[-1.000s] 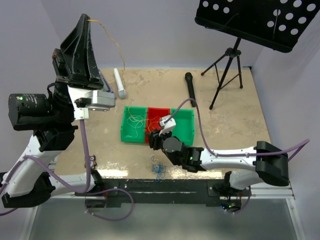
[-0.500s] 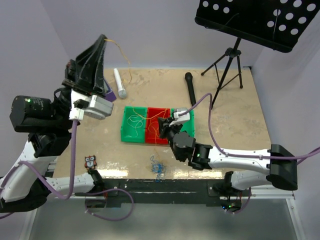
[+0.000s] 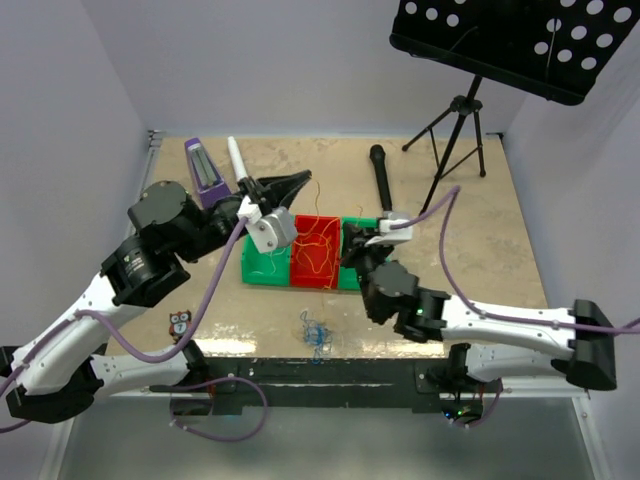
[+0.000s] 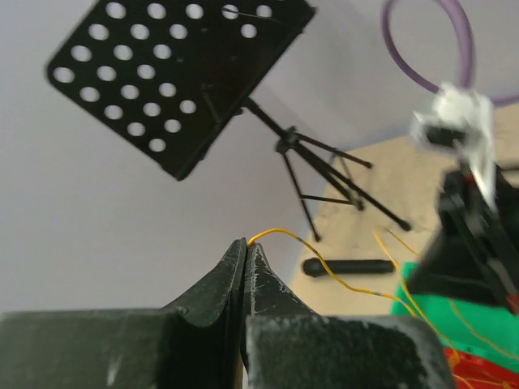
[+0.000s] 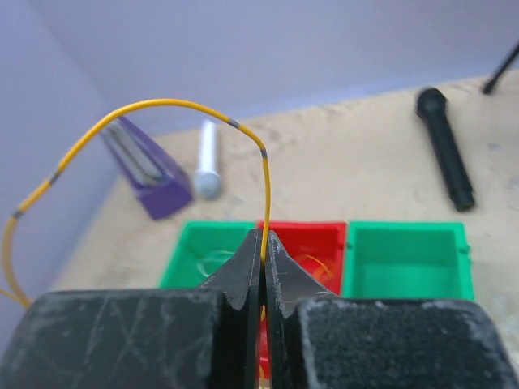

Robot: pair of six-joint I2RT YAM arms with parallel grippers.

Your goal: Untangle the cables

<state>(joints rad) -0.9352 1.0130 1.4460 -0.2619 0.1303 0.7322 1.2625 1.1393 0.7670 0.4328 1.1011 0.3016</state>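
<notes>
Both left fingers [image 4: 215,288] and right fingers [image 5: 235,271] are pinched shut on an orange-yellow wire [image 5: 264,194] above the red bin [image 5: 320,239]. A blue tangle [image 3: 316,333] lies at the surface's [image 3: 470,230] near edge. We judge that pulling too hard could snap the wire or let it slip.

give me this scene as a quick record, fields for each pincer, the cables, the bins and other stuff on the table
left pincer: shut on an orange-yellow cable, held off the table
right pincer: shut on an orange-yellow cable, above the red bin
same cable in both: cannot tell
red bin: orange-yellow loops inside
left green bin: pale loops inside
blue tangle: loose on the table near the front edge
other items: white microphone, black microphone, purple wedge, music stand
</notes>
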